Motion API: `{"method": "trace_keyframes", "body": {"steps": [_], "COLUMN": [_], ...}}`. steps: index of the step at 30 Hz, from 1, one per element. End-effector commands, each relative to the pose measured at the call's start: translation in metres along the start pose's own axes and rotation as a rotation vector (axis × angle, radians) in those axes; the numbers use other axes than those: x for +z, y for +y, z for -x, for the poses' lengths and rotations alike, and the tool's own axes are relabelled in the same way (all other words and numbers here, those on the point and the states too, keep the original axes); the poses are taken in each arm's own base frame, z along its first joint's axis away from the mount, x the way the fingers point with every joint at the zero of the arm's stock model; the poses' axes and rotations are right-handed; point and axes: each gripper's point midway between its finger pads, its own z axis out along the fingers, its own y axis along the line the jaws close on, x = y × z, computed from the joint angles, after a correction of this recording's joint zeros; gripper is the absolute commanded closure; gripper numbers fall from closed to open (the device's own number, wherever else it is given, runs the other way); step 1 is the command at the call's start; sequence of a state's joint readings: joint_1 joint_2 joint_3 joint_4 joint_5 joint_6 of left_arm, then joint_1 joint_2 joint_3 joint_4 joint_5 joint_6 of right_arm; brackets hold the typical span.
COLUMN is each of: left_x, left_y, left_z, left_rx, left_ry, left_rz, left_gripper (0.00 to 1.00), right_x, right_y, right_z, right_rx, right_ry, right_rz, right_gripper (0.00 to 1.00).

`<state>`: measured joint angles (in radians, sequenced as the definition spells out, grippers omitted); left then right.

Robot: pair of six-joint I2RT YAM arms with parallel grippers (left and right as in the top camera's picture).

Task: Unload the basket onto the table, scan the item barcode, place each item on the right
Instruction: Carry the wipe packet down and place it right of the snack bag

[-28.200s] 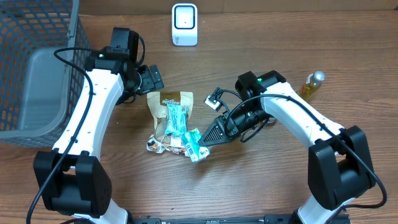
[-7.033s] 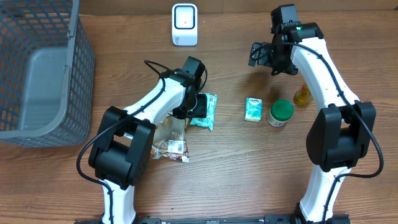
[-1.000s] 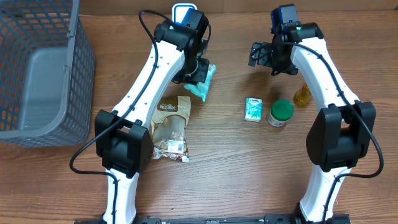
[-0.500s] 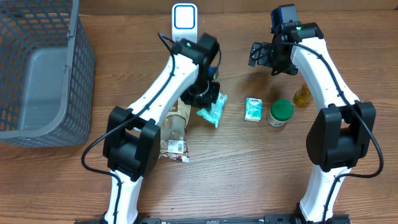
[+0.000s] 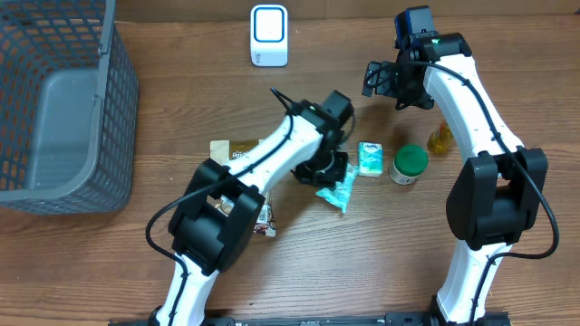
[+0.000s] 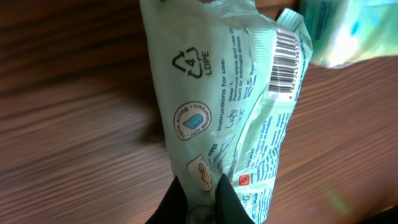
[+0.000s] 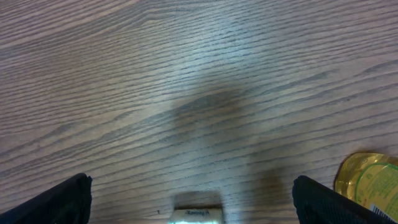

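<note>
Left gripper [image 5: 332, 170]: jaws pinched together on one end of the green packet [image 5: 339, 188]; the wrist view shows the film clamped between the two fingers. The packet sits over the middle of the table [image 5: 299, 272], just left of the small tissue pack [image 5: 369, 158] and well apart from the white scanner [image 5: 269, 35] at the far edge. Whether it touches the wood cannot be told. Its barcode [image 6: 287, 64] faces the wrist camera. Right gripper [image 5: 376, 77]: jaws spread wide, nothing between them, raised over bare wood at the far right. A green-lidded jar [image 5: 410, 164] and a yellow bottle [image 5: 440, 138] stand near that arm. A brown snack bag [image 5: 237, 154] lies partly beneath the left arm. A plastic basket [image 5: 54, 100] occupies the far left
</note>
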<state>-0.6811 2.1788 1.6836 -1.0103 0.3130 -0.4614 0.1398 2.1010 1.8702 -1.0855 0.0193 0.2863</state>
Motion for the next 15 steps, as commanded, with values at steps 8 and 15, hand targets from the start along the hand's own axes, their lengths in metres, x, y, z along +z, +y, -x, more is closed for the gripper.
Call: {"method": "trace_keyframes", "body": {"steps": [8,15], "left_x": [0.015,0.018], "left_y": [-0.045,-0.053], "left_z": [-0.017,-0.025], "left_rx": [-0.036,-0.014], "left_ry": [-0.006,0.005], "left_rz": [-0.05,-0.045], "left_gripper": [0.85,0.62], "right_x": [-0.016,-0.016], "right_y": [0.002,0.002], "right_z": [0.009,0.009], "right_rx": [-0.009,-0.009], "right_ry": [-0.047,-0.047], "right_rz": [0.004,0.004], "right_gripper": [0.0,0.0]}}
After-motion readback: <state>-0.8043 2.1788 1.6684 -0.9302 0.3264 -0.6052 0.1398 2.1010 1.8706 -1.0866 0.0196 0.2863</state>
